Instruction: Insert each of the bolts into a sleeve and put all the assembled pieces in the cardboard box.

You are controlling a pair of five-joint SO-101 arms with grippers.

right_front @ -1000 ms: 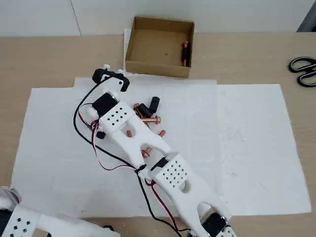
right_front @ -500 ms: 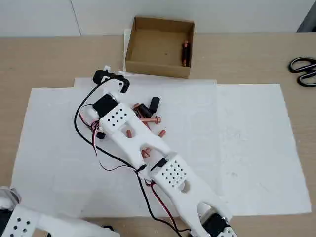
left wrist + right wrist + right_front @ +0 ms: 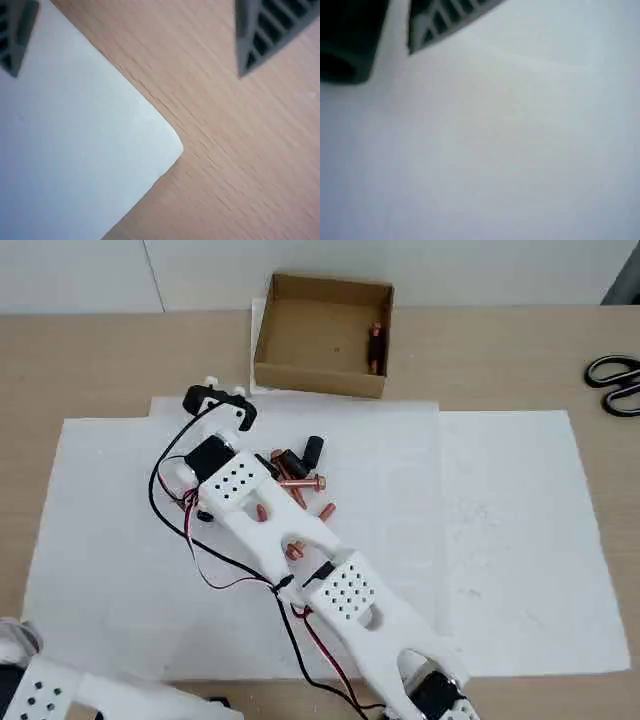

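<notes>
Overhead, looking down on a wooden table under a wide sheet of white paper. Near the far edge, just beyond the paper, an open cardboard box holding one assembled piece, copper and black, lying against the right-hand wall. Left of the paper's middle, a loose heap: two black sleeves side by side, a long copper bolt just below them, and several more copper bolts scattered close by, some partly hidden under an arm. Stretched diagonally from the near edge across that heap, the white right arm, with red and black wires looping beside it. At its end, the right gripper, over the paper near the sheet's far edge, left of the box and just beyond the heap. From its wrist camera: plain white paper and, close by, the rounded end of a black sleeve; cannot tell whether these jaws stand apart or pressed together. At the near left corner, part of the left arm. From its wrist camera: the left gripper spread wide with nothing between the jaws, hovering above a corner of the paper and bare wood. Far right on the table, black-handled scissors, well apart from everything else.
</notes>
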